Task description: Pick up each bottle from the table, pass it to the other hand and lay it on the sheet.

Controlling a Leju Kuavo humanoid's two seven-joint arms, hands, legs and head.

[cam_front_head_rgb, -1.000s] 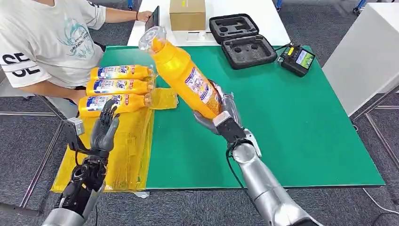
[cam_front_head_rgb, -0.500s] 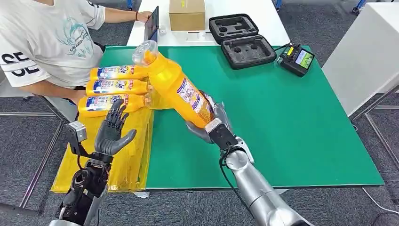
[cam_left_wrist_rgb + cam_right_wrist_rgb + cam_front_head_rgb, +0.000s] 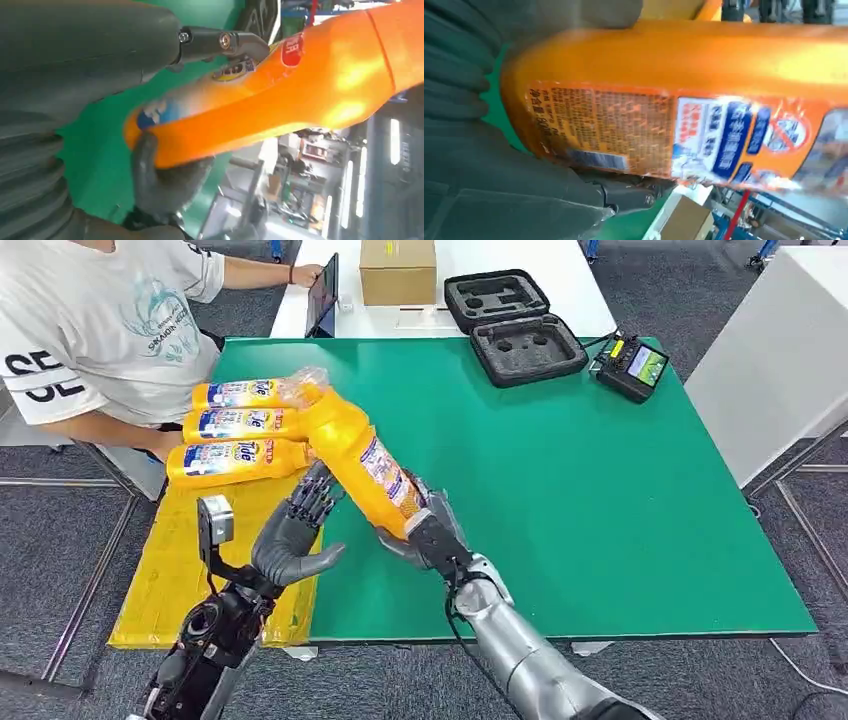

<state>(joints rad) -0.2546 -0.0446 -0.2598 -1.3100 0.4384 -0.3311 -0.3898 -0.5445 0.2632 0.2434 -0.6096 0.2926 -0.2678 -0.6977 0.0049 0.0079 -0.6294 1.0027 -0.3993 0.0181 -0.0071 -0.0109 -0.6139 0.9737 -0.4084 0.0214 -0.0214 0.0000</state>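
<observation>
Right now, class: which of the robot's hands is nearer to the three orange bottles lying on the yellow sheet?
Left. The left hand hovers open just in front of the three orange bottles; the right hand is farther off over the green table, gripping another bottle.

the held bottle [image 3: 358, 458] is orange-yellow with a blue, red and white label and a clear cap end, tilted with its base low in the right hand [image 3: 425, 536] and its cap end pointing up and away over the three laid bottles [image 3: 240, 425], while the left hand [image 3: 296, 534], fingers spread, reaches up just beside its body. those three matching bottles lie on their sides, side by side and touching, at the far end of the yellow sheet [image 3: 180, 575], which lies along the left edge of the green table [image 3: 600, 490].
</observation>
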